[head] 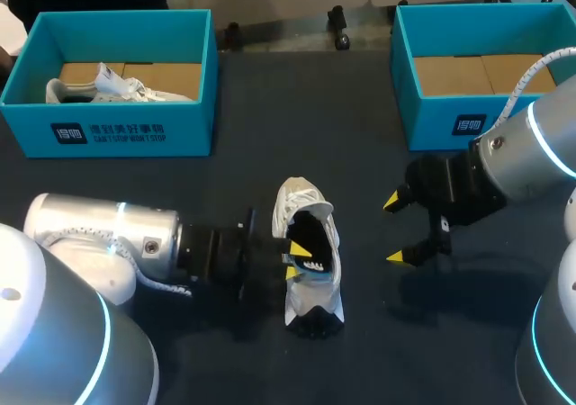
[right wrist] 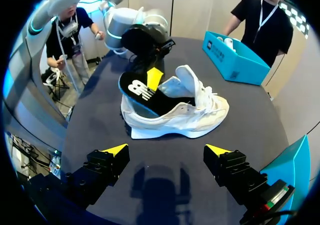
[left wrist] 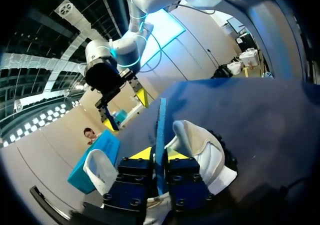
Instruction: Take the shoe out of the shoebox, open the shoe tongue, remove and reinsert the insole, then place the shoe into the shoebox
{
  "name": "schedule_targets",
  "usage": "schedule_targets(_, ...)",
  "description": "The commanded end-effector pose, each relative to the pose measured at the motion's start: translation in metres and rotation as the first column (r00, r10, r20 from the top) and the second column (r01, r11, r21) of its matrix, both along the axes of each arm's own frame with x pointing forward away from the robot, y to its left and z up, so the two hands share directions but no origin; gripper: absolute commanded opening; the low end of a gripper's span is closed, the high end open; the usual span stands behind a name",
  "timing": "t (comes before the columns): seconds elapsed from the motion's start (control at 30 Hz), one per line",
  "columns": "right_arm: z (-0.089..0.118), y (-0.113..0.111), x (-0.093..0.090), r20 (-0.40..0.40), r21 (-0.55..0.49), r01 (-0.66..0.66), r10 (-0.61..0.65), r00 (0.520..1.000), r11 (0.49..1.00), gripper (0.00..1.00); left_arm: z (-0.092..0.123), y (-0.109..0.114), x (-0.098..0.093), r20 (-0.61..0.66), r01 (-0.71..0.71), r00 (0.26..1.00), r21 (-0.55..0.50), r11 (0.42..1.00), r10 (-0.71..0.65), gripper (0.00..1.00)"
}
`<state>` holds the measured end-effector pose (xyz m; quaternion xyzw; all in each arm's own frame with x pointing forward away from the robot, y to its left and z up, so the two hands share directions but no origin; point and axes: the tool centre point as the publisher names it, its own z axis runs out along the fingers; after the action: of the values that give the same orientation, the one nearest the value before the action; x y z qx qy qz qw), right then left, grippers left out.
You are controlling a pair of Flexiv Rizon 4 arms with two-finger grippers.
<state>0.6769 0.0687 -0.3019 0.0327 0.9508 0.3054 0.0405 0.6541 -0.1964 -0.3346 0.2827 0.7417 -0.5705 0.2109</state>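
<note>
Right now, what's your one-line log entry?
left fingers: shut on insole, partly in shoe | right fingers: open, beside shoe | shoe: on table

A dark, matte table (head: 297, 108) spreads wide under even light.

A dark table (head: 297, 108) lies beneath the left gripper (head: 294, 261). At its far edge, well beyond that gripper, stands a teal box (head: 108, 133) holding a white sneaker (head: 99, 86) on a brown cardboard liner (head: 171, 74).
</note>
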Motion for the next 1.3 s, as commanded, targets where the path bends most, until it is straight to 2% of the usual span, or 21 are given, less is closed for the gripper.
schedule_targets(0.03,0.000,0.000,-0.002,0.003,0.001,0.001,-0.001,1.000,1.000,1.00,-0.004,-0.001,0.004,0.003,0.012,1.000,0.024,1.000,-0.012,0.00)
schedule_targets(0.37,0.000,0.000,-0.002,0.003,0.001,0.001,-0.001,1.000,1.000,1.00,-0.014,-0.003,0.017,0.027,-0.016,1.000,0.052,0.999,0.015,0.00)
schedule_targets(0.57,0.000,0.000,-0.002,0.003,0.001,0.001,-0.001,1.000,1.000,1.00,-0.004,-0.003,0.013,0.024,-0.024,0.999,0.031,0.999,0.023,0.00)
schedule_targets(0.67,0.000,0.000,-0.002,0.003,0.001,0.001,-0.001,1.000,1.000,1.00,0.001,-0.001,0.010,0.019,-0.024,1.000,0.021,0.999,0.024,0.44)
schedule_targets(0.7,0.000,0.000,-0.002,0.003,0.001,0.001,-0.001,1.000,1.000,1.00,0.002,0.000,0.008,0.019,-0.024,1.000,0.020,1.000,0.024,0.52)
schedule_targets(0.73,0.000,0.000,-0.002,0.003,0.001,0.001,-0.001,1.000,1.000,1.00,0.003,0.001,0.006,0.015,-0.025,1.000,0.017,1.000,0.024,0.64)
schedule_targets(0.77,0.000,0.000,-0.002,0.003,0.001,0.001,-0.001,1.000,1.000,1.00,0.004,0.002,0.005,0.014,-0.024,1.000,0.017,1.000,0.024,0.65)
schedule_targets(0.8,0.000,0.000,-0.002,0.003,0.001,0.001,-0.001,1.000,1.000,1.00,0.005,0.002,0.004,0.012,-0.023,1.000,0.015,1.000,0.023,0.63)
schedule_targets(0.83,0.000,0.000,-0.002,0.003,0.001,0.001,-0.001,1.000,1.000,1.00,0.006,0.002,0.003,0.004,-0.021,1.000,0.011,1.000,0.021,0.56)
schedule_targets(0.93,0.000,0.000,-0.002,0.003,0.001,0.001,-0.001,1.000,1.000,1.00,0.010,0.002,0.002,0.004,-0.019,1.000,0.004,1.000,0.019,0.45)
schedule_targets(1.07,0.000,0.000,-0.002,0.003,0.001,0.001,-0.001,1.000,1.000,1.00,0.011,0.003,0.001,0.003,-0.018,1.000,0.000,1.000,0.018,0.40)
schedule_targets(1.13,0.000,0.000,-0.002,0.003,0.001,0.001,-0.001,1.000,1.000,1.00,0.009,0.003,0.000,-0.003,-0.010,1.000,0.007,1.000,0.010,0.27)
schedule_targets(1.23,0.000,0.000,-0.002,0.003,0.001,0.001,-0.001,1.000,1.000,1.00,0.003,0.002,-0.003,-0.011,0.010,1.000,0.020,1.000,-0.010,0.00)
schedule_targets(1.3,0.000,0.000,-0.002,0.003,0.001,0.001,-0.001,1.000,1.000,1.00,0.000,0.001,-0.005,-0.018,0.018,1.000,0.030,0.999,-0.017,0.00)
